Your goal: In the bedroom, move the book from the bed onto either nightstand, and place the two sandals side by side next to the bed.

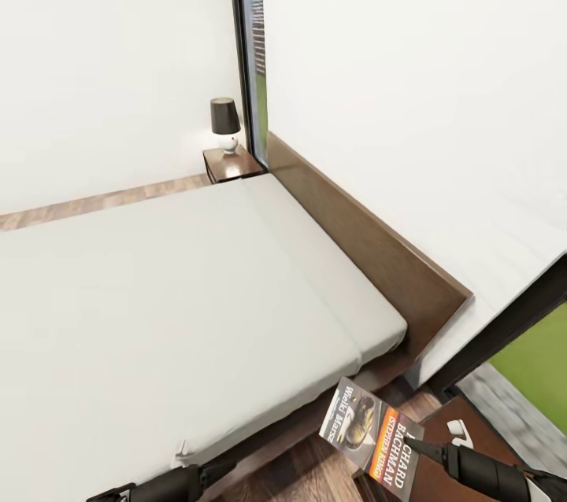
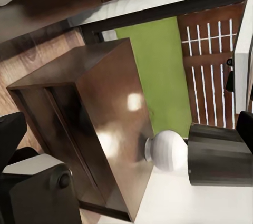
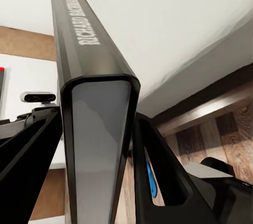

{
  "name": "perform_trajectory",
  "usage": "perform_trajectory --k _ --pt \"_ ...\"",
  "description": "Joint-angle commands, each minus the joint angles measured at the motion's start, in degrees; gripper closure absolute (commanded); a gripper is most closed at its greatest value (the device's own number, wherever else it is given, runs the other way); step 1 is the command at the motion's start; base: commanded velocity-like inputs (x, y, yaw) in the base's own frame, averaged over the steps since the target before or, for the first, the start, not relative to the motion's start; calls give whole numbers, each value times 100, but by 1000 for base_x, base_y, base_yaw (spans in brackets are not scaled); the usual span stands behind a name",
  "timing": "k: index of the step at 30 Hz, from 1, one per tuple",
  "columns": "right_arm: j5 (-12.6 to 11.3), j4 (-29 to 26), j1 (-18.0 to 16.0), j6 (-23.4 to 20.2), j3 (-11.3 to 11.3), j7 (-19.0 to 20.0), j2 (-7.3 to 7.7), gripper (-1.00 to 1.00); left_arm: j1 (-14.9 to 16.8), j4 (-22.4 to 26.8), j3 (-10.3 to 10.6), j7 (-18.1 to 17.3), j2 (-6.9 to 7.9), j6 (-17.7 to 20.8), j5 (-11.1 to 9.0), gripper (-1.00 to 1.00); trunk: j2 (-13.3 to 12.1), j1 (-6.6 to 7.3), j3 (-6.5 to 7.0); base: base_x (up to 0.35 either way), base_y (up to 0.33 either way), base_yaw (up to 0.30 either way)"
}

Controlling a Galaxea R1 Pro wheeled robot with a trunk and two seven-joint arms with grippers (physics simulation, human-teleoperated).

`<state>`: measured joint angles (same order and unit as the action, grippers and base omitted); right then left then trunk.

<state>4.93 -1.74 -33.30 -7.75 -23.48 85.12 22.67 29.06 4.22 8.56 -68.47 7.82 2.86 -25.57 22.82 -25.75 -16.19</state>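
Right tool [image 3: 100,150] clamped on book [image 1: 372,439] above nightstand [image 1: 465,455] beside bed [image 1: 197,289]; left tool's [image 1: 206,476] state could not be told.

The book [image 1: 373,439] sits between the right jaws, above the near nightstand [image 1: 465,455]. The bed [image 1: 181,289] lies to their left; the far nightstand [image 1: 231,164] stands beyond the bed.

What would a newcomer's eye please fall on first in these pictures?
The book, clamped in the right gripper and held above the floor at the bed's near corner. Next, the bare off-white mattress itself, then the dark-shaded lamp on the far nightstand beside the window.
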Motion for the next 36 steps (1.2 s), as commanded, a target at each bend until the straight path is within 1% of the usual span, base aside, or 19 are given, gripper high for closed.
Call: perform_trajectory --k 1,36 --pt "52 -2 -3 -60 -51 22 1 100 4 0 49 -17 2 30 -54 -100 10 -3 0 0 0 0" --pt "52 -2 -8 -60 -51 22 1 100 4 3 49 -17 9 30 -54 -100 10 -3 322 0 0 0"
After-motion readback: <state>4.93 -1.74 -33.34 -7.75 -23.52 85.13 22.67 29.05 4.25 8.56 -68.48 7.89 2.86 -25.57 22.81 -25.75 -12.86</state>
